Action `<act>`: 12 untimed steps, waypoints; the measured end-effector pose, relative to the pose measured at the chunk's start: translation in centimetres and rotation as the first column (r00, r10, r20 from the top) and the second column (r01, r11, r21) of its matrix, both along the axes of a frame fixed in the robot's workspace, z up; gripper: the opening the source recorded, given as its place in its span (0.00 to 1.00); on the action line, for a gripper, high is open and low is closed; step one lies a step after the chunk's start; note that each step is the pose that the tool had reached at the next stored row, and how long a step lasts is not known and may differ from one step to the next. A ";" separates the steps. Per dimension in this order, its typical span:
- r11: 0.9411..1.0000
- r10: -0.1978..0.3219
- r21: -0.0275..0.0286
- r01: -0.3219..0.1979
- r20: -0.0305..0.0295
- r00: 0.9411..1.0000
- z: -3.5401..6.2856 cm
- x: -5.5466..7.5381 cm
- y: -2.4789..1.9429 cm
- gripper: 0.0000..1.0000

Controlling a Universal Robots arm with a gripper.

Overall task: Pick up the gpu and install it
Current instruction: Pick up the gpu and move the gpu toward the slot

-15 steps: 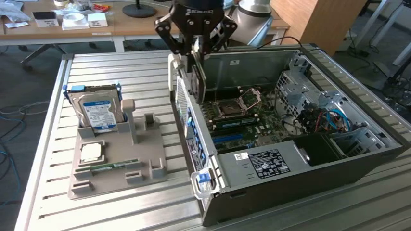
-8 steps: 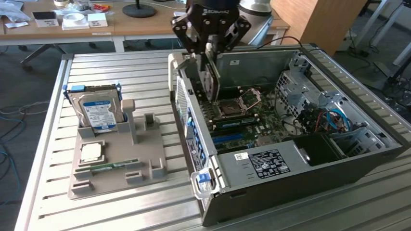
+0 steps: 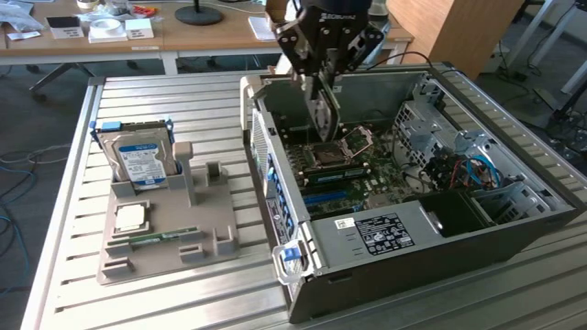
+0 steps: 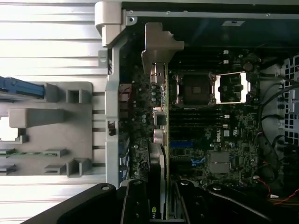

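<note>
Office room, slatted metal table (image 3: 183, 289): the claw (image 3: 319, 74) clamps the gpu (image 3: 323, 113), which hangs edge-down at its 6 o'clock over the open computer case (image 3: 440, 240). I judge the card light, stiff and fragile; hold its top edge.

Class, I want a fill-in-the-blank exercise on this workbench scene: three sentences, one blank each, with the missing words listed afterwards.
1. The end effector grips the ____ on edge.
2. The held card hangs above the motherboard inside the open computer ____.
3. The hard drive stands in the gray holder on the exterior view's ____.
Missing words: gpu; case; left.
</note>
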State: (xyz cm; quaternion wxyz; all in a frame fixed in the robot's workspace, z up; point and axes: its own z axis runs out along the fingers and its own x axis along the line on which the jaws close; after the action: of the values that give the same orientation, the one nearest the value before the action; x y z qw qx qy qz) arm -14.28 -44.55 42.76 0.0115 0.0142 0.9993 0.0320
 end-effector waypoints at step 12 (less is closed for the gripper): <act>1.000 0.000 0.002 0.000 0.000 1.000 0.00 4.8 0.00 0.27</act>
State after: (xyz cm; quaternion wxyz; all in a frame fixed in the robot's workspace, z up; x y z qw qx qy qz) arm -9.47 -44.55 42.77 0.0115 0.0142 0.9993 0.0329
